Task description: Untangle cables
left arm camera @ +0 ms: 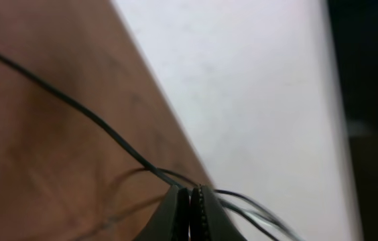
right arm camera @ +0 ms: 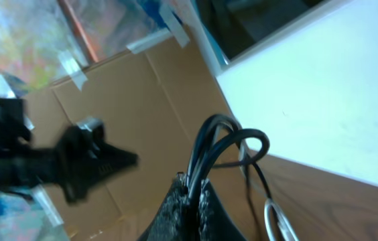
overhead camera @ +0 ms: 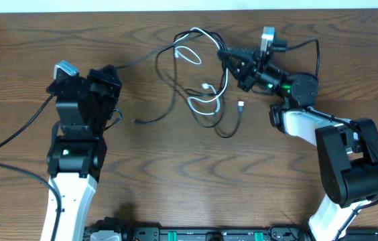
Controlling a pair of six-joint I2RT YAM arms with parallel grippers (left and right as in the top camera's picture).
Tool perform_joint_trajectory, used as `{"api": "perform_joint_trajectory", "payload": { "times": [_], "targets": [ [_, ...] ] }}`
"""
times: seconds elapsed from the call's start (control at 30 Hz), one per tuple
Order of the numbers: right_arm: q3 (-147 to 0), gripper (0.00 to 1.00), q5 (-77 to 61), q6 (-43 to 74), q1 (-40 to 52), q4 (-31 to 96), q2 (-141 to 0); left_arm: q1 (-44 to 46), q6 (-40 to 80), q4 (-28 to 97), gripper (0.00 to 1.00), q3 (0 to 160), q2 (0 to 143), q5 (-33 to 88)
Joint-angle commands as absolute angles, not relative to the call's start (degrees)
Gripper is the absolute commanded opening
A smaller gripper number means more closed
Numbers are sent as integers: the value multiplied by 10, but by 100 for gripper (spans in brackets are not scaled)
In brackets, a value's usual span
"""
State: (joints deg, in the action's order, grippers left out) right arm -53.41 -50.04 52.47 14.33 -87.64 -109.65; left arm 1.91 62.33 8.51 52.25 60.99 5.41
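At the left of the overhead view my left pincer (overhead camera: 114,72) sits above the wooden table (overhead camera: 175,167), tips aimed toward the upper right. In my left wrist view this pincer (left arm camera: 190,201) is closed tight, fingers pressed together on a thin black strand (left arm camera: 75,107) that runs off to the upper left of that frame across the table. From above, the same black strand (overhead camera: 139,60) leads right, from the tips to the knot.

The cables (overhead camera: 202,87) lie in the upper middle of the overhead view – a loose tangle of black and white loops. A free black end (overhead camera: 150,120) curls out at its lower left, the white cable (overhead camera: 202,102) loops through the middle, and a small pale plug end (overhead camera: 241,104) lies at its lower right.

Right of the tangle, my right pincer (overhead camera: 228,59) points left into it. In my right wrist view it (right arm camera: 192,197) is clamped shut on a doubled black loop (right arm camera: 232,137) – the bend stands up out of the tips, with white cable (right arm camera: 269,221) hanging just to the lower right.
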Motion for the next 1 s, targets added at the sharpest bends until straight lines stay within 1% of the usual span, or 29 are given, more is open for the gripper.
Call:
{"api": "perform_joint_trajectory", "payload": {
  "times": [0.0,0.03,0.07,0.13,0.17,0.2,0.27,0.3,0.33,0.4,0.43,0.5,0.6,0.63,0.67,0.77,0.9,0.97],
  "targets": [
    [-576,1,-516,561,147,-856,-1080,17,573,98,13,528,641,81],
    [-585,1,-516,561,147,-818,-1080,17,534,96,17,528,649,108],
    [-588,1,-516,561,147,-804,-1080,17,508,96,28,528,656,124],
    [-602,1,-520,561,147,-762,-1080,17,429,97,44,528,672,162],
    [-612,1,-525,561,147,-746,-1080,17,399,97,50,528,677,177],
    [-629,1,-535,561,147,-721,-1080,17,349,98,60,528,688,203],
    [-671,1,-563,561,147,-668,-1080,17,302,98,62,528,700,239],
    [-712,1,-595,556,147,-608,-1080,17,299,95,63,528,701,244],
    [-765,1,-647,539,147,-525,-1080,18,297,74,65,528,701,255],
    [-815,1,-692,518,148,-448,-1080,21,284,37,66,528,701,281],
    [-849,1,-719,504,149,-398,-1080,29,272,6,69,528,701,285],
    [-893,1,-744,503,155,-348,-1080,49,228,-39,71,528,701,285],
    [-918,1,-758,508,170,-307,-1080,74,148,-80,71,528,701,285],
    [-919,1,-761,511,180,-293,-1080,84,102,-93,72,528,701,273],
    [-919,1,-767,512,186,-292,-1080,87,83,-95,72,528,701,263],
    [-919,1,-793,512,211,-276,-1080,89,17,-97,72,528,701,209],
    [-919,1,-817,512,243,-276,-1080,89,-70,-98,72,528,701,105],
    [-919,1,-828,512,254,-276,-1080,89,-89,-104,72,528,701,61]
  ]
}}
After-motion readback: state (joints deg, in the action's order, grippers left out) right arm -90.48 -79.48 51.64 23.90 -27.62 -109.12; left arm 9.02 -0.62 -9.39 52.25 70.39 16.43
